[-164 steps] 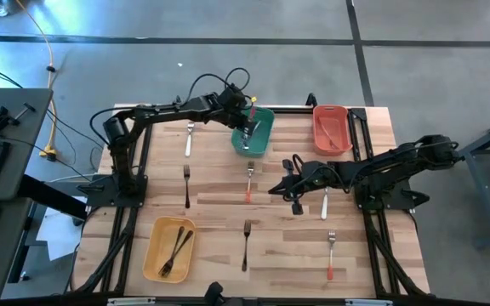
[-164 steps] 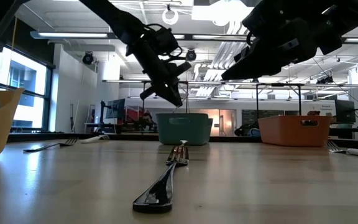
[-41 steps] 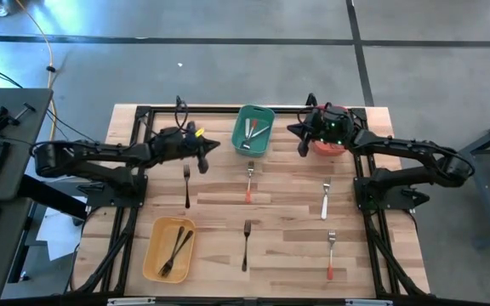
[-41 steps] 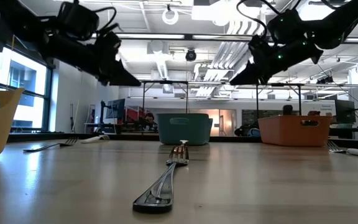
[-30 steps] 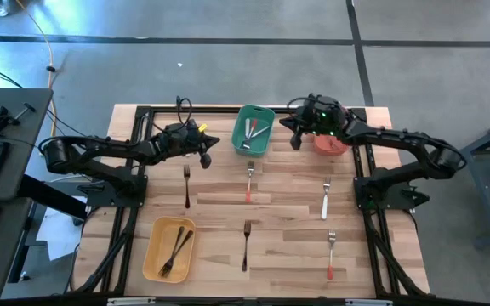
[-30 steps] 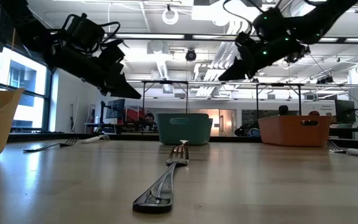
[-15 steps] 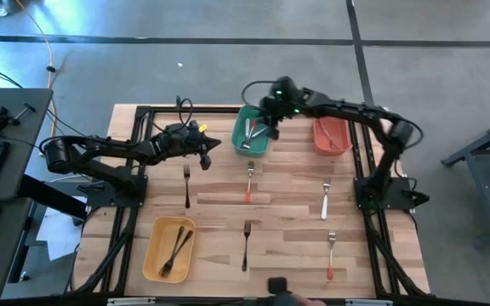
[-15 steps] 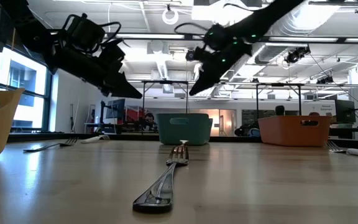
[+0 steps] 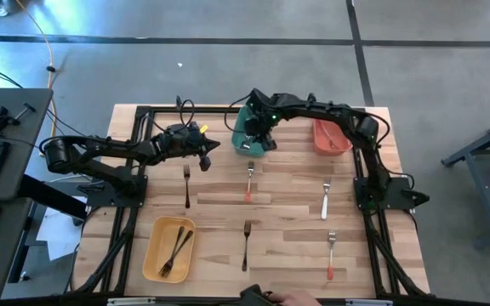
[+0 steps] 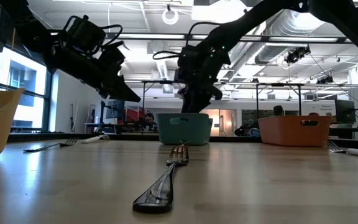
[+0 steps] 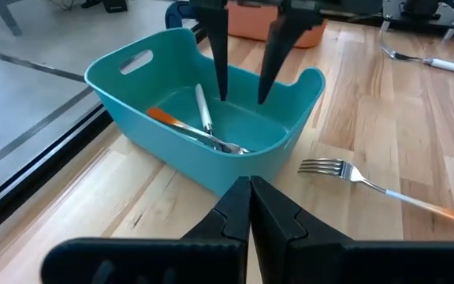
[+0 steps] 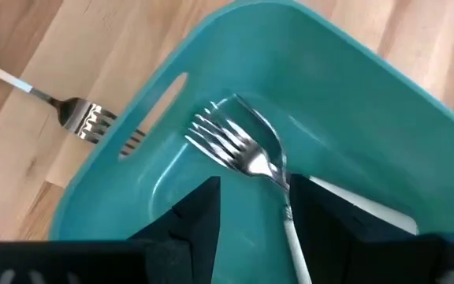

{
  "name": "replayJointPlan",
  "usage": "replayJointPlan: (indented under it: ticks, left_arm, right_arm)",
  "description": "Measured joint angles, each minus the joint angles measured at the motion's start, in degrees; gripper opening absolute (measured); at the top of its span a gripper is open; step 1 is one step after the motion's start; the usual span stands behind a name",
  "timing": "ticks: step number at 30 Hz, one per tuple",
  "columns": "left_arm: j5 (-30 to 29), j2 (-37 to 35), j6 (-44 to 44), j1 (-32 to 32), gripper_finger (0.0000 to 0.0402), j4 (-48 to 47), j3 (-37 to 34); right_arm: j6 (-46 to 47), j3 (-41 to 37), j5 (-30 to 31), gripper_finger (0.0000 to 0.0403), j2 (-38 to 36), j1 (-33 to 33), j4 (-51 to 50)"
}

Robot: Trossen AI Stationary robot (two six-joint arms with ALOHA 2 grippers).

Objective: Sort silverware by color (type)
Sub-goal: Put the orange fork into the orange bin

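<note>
The green bin (image 9: 240,127) at the table's far middle holds a white-handled fork (image 11: 202,109) and a red-handled fork (image 11: 173,121), both lying on its floor. My right gripper (image 9: 259,138) hangs open over this bin, fingers pointing down, above the forks and touching nothing; the white-handled fork (image 12: 247,154) shows between its fingers. My left gripper (image 11: 251,207) (image 9: 207,146) is shut and empty, above the table just left of the bin. More silverware lies flat on the table: black forks (image 9: 186,185) (image 9: 246,244), red-handled forks (image 9: 249,180) (image 9: 331,255) and a white-handled fork (image 9: 325,202).
A yellow bin (image 9: 154,252) near the left front holds two black forks. A red bin (image 9: 331,136) stands at the far right. A person's hand (image 9: 283,299) shows at the table's near edge. Bare wood lies between the scattered forks.
My right gripper has swung from beside the red bin toward the table's left and come down over the green bin, tipping its fingers downward, and it has opened. My left gripper has moved from over the green bin to just left of it.
</note>
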Motion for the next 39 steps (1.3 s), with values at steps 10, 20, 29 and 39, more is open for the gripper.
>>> replayJointPlan:
  ticks: [10,20,29,39]
  left_arm:
    - [0.0,0.0,0.5,0.0,0.0,0.1,0.0]
    - [0.0,0.0,0.8,0.0,0.0,0.2,0.0]
    - [-0.1,0.0,0.9,0.0,0.0,0.2,0.0]
    - [-0.1,0.0,0.9,0.0,0.0,0.2,0.0]
  right_arm:
    - [0.7,0.1,0.4,0.0138,0.9,-0.3,4.6]
    - [-3.7,0.0,3.9,0.0138,5.0,-0.9,4.8]
    - [-3.9,0.0,3.4,0.0138,6.4,-0.9,5.3]
    - [-3.7,1.9,3.9,0.0138,7.1,-0.9,3.5]
